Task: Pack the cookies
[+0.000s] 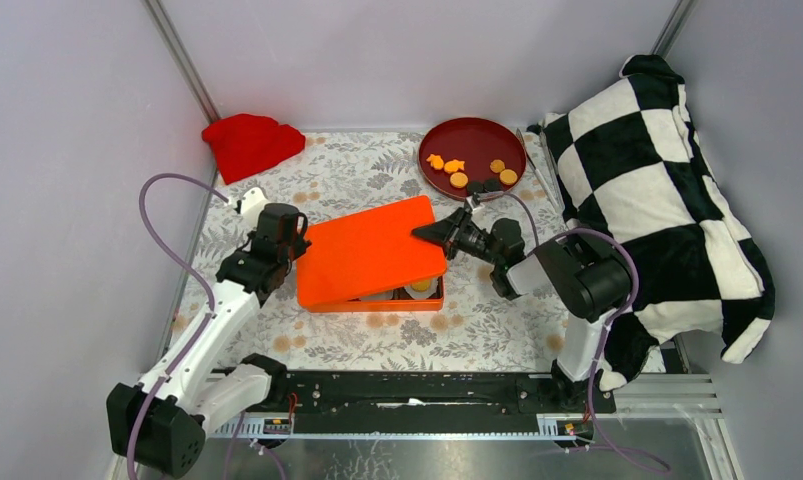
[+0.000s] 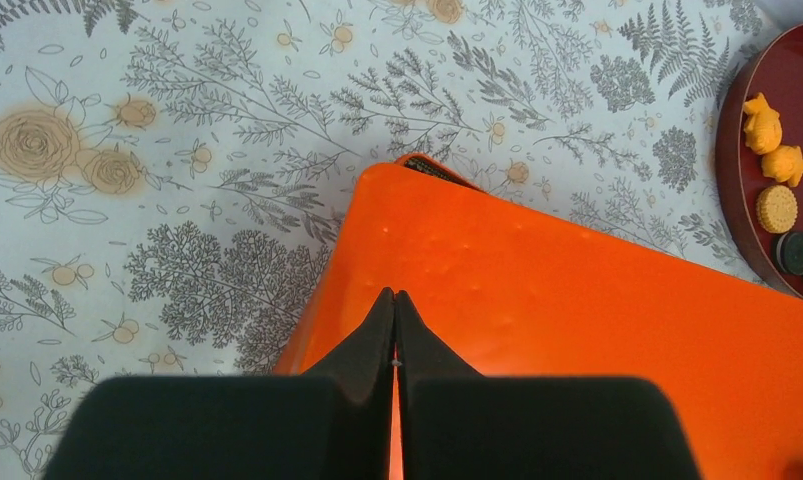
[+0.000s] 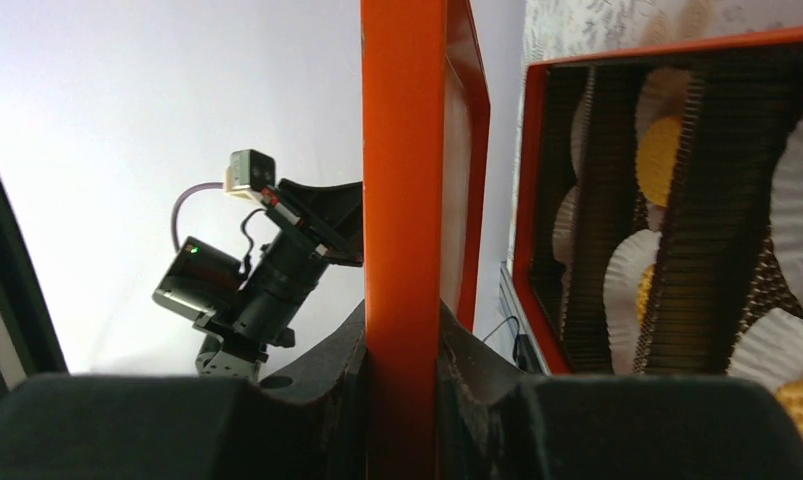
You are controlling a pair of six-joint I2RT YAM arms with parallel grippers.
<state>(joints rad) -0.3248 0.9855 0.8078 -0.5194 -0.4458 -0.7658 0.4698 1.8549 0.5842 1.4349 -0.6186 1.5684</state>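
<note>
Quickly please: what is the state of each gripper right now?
Left gripper: shut, holding nothing, tips over the orange lid.
Right gripper: shut on the orange lid's edge.

orange lid [image 1: 370, 250], dk-red plate [image 1: 467, 135] w/ orange + black cookies [image 1: 459, 180], desk [image 1: 357, 175] white w/ grey fern & tan flower print, blk/wht checked blanket [image 1: 657, 180], red cloth [image 1: 249, 143].

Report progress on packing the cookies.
Done: a few cookies sit in paper cups inside the orange box. In hand: right gripper pinches the orange lid by its edge, off the box; left gripper shut over its other end. Left: loose cookies on the red plate, then closing.
</note>
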